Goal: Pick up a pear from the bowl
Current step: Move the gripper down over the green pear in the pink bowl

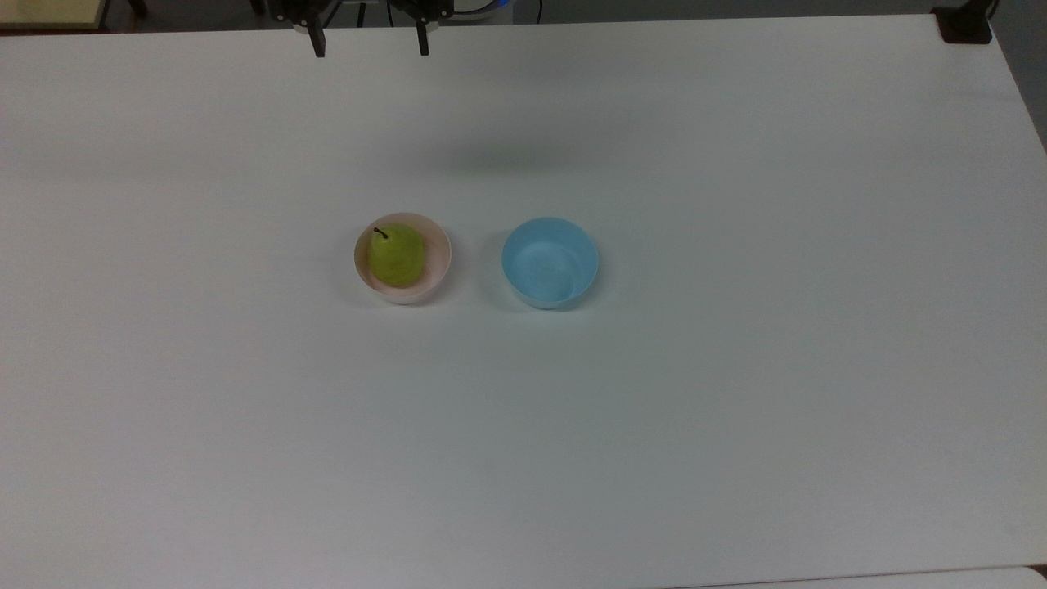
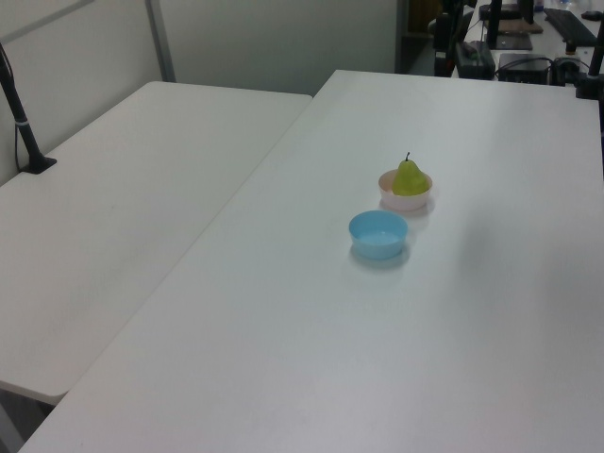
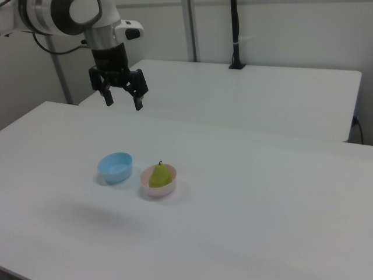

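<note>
We see the pear [image 1: 397, 254] sitting upright in the pink bowl [image 1: 440, 260], its dark stem pointing up and tilted toward the top view's upper left. The yellow-green fruit takes up most of the bowl's inside and rises above the whitish rim, as the left view [image 2: 409, 178] and the right view [image 3: 159, 175] both make plain. The pink bowl [image 2: 388, 194] rests on the white worktop [image 1: 736, 368], roughly at its middle. Just beside it, apart and not touching, stands the light blue bowl [image 1: 550, 262], which holds nothing; it lies to the top view's right of the pink bowl, nearer the camera in the left view [image 2: 378, 233], and to the right view's left of the pink bowl [image 3: 115, 166]. The pincer [image 1: 368, 45] hangs at the top edge of the top view, its two dark fingers [image 1: 316, 41] spread wide with clear air between them and nothing held. In the right view we find the pincer [image 3: 122, 100] high above the worktop, pointing downward, well apart from both bowls and up and to the right view's left of them, carried by the white and grey arm [image 3: 70, 16]. A soft shadow falls on the worktop in the top view between the pincer and the bowls. A second white table [image 2: 113, 208] adjoins the worktop at the left view's left, with a dark pole [image 2: 21, 118] standing on it.
</note>
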